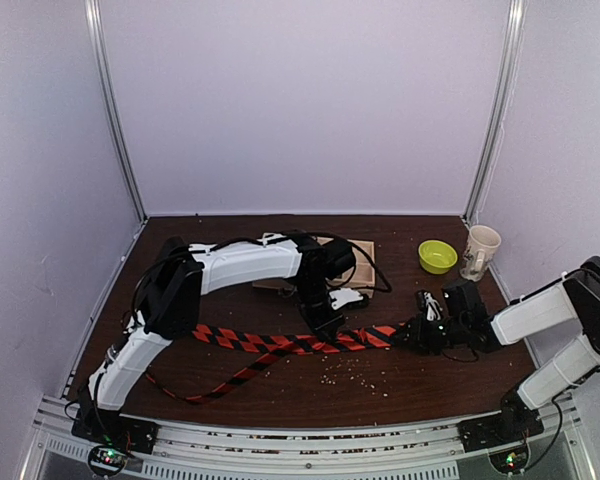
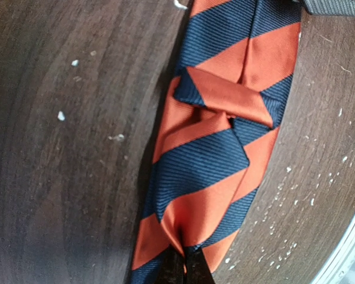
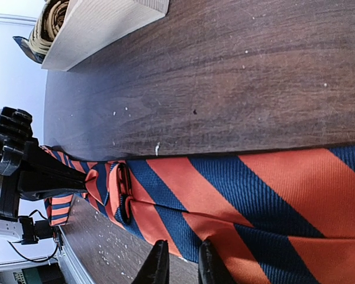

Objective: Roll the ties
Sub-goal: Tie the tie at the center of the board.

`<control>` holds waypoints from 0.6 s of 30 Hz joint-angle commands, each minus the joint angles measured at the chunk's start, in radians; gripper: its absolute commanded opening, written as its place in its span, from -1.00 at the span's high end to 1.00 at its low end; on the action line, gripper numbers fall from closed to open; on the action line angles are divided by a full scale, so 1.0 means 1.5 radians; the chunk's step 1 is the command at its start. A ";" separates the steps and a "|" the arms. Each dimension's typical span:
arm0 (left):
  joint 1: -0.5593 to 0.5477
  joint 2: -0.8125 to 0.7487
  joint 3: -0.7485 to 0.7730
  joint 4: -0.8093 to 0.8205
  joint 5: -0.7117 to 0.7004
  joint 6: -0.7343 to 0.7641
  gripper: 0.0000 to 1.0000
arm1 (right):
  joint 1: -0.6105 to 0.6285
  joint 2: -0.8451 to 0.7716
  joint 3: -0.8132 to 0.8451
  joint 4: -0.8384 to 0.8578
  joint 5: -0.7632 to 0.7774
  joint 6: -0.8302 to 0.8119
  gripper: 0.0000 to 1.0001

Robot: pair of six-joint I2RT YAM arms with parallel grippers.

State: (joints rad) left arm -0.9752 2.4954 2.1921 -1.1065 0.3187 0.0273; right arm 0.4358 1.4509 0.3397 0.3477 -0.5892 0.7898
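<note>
The tie (image 1: 270, 343), striped red-orange and dark, lies left to right across the brown table, and its thin tail loops toward the front left. My left gripper (image 1: 330, 325) reaches down onto the tie's middle. In the left wrist view the gripper (image 2: 184, 260) is shut on a pinch of the tie (image 2: 213, 154), and a small fold lies just beyond it. My right gripper (image 1: 412, 335) is at the tie's wide right end. In the right wrist view the gripper (image 3: 182, 260) stands nearly closed on the puckered near edge of the tie (image 3: 236, 195).
A wooden tray (image 1: 365, 250) stands behind the left arm; in the right wrist view the tray (image 3: 100, 23) holds fabric rolls (image 3: 50, 21). A yellow-green bowl (image 1: 437, 256) and a white mug (image 1: 479, 250) stand at the back right. Crumbs (image 1: 350, 375) are scattered on the table in front of the tie.
</note>
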 commanded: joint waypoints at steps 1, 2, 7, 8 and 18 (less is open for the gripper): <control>-0.006 0.021 0.026 -0.031 -0.003 -0.001 1.00 | -0.002 0.009 -0.010 0.012 0.015 -0.004 0.63; -0.006 0.019 0.026 -0.034 -0.005 0.000 1.00 | -0.002 0.009 -0.009 0.010 0.016 -0.004 0.63; -0.012 0.012 0.028 -0.046 -0.020 0.008 1.00 | -0.003 0.012 -0.010 0.008 0.016 -0.005 0.64; -0.013 0.008 0.019 -0.047 -0.029 0.008 1.00 | -0.002 0.010 -0.011 0.007 0.015 -0.006 0.64; -0.017 0.021 0.053 -0.053 -0.041 -0.006 1.00 | -0.002 0.012 -0.010 0.010 0.012 -0.004 0.64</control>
State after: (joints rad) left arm -0.9920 2.5023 2.2169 -1.1496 0.2722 0.0299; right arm 0.4358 1.4555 0.3374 0.3592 -0.5869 0.7895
